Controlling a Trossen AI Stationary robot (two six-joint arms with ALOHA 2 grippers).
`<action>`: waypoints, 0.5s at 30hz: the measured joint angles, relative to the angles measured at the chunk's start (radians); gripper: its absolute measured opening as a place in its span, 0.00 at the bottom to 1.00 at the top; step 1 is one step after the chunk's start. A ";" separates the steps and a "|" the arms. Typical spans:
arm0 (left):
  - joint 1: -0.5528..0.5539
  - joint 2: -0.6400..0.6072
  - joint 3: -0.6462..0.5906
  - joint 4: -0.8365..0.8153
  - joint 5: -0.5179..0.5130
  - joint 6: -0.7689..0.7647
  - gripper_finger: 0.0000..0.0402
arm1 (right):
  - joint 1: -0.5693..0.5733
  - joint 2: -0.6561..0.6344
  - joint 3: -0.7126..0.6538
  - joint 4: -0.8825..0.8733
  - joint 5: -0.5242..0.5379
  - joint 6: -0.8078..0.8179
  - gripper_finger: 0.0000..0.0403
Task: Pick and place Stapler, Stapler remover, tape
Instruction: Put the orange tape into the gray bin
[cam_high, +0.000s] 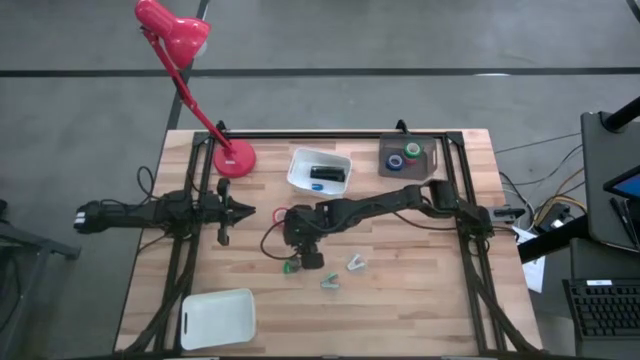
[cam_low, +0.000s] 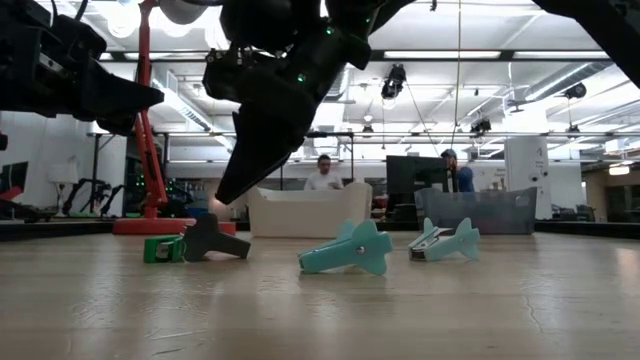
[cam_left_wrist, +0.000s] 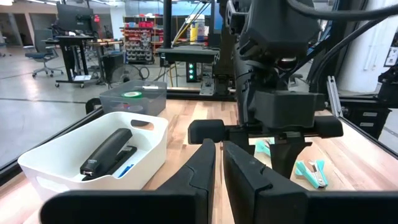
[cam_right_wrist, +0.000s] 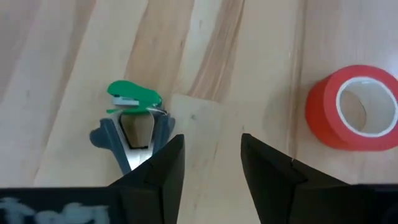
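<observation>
The dark stapler lies in a white bin at the table's far middle; it also shows in the left wrist view. Blue and green tape rolls sit in a dark tray. A red tape roll lies flat on the wood. A grey staple remover with a small green stapler against it lies on the table. My right gripper is open, pointing down just above and beside the remover, also seen in the high view. My left gripper is shut and empty at the table's left.
Two teal staple removers lie on the wood near the right gripper. A white lid lies at the near left. A red desk lamp stands at the far left. People sit in the room beyond the table.
</observation>
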 joint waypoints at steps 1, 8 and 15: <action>0.000 0.000 0.000 0.000 0.000 0.000 0.09 | 0.000 0.000 -0.003 -0.001 0.000 0.002 0.36; 0.000 0.000 0.000 0.000 0.000 0.000 0.09 | 0.003 0.000 -0.016 -0.035 0.000 0.026 0.33; 0.000 0.000 0.000 0.000 0.000 0.000 0.09 | 0.003 -0.015 0.002 -0.191 0.001 0.050 0.18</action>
